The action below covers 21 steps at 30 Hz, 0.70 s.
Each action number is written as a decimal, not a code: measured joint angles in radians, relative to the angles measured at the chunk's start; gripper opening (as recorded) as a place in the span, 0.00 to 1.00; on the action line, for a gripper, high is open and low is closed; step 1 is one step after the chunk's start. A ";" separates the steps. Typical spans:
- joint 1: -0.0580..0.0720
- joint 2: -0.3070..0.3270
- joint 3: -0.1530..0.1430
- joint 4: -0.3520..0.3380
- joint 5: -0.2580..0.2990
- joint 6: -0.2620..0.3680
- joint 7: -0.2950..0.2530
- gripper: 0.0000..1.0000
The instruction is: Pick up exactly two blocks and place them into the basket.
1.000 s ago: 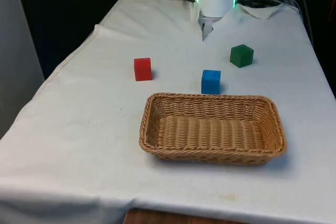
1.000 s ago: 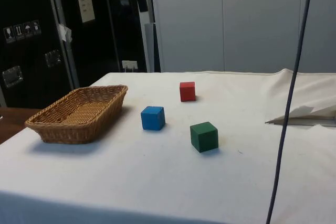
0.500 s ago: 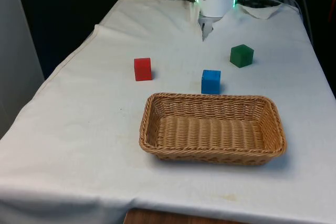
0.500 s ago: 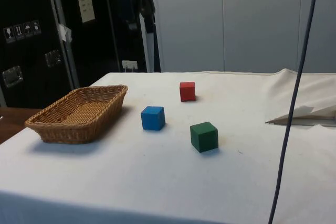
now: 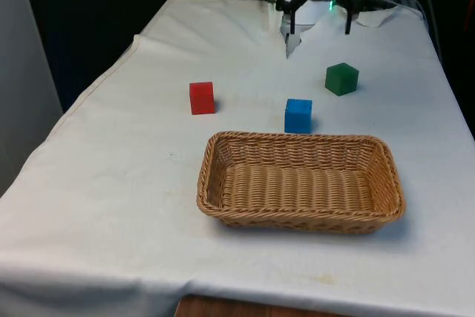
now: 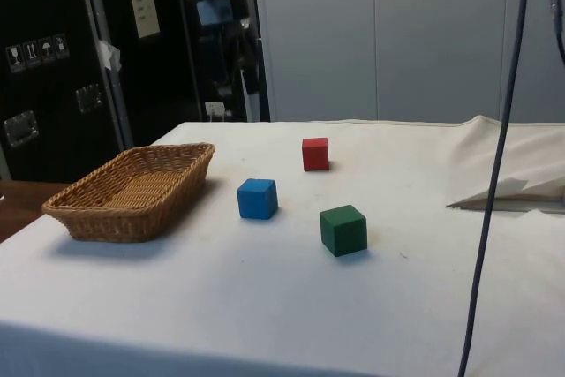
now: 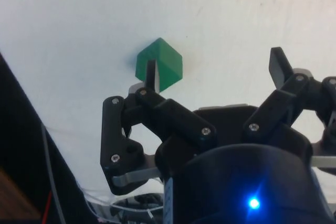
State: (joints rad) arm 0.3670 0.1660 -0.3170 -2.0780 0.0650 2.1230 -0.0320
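Blocks are all on the bench [image 5: 111,176], none yet in the wicker basket [image 5: 300,217] (it holds nothing), so the first pick seems to be at hand. The hand [image 5: 320,14] hangs high with its fingers spread wide and holds nothing. The green block [image 5: 341,79] lies almost below it, the blue block [image 5: 298,115] a little beyond, the red block [image 5: 201,98] well off. Next it probably calls for lowering astride the green one, then closing. No readable writing shows on them.
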 measured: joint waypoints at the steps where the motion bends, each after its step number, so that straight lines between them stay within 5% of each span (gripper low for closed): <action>1: 0.000 0.007 0.000 -0.001 0.001 0.003 -0.002 1.00; 21: -0.001 0.128 0.006 -0.046 0.041 0.175 -0.022 1.00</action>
State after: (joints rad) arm 0.3660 0.2940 -0.3110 -2.1240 0.1060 2.2980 -0.0540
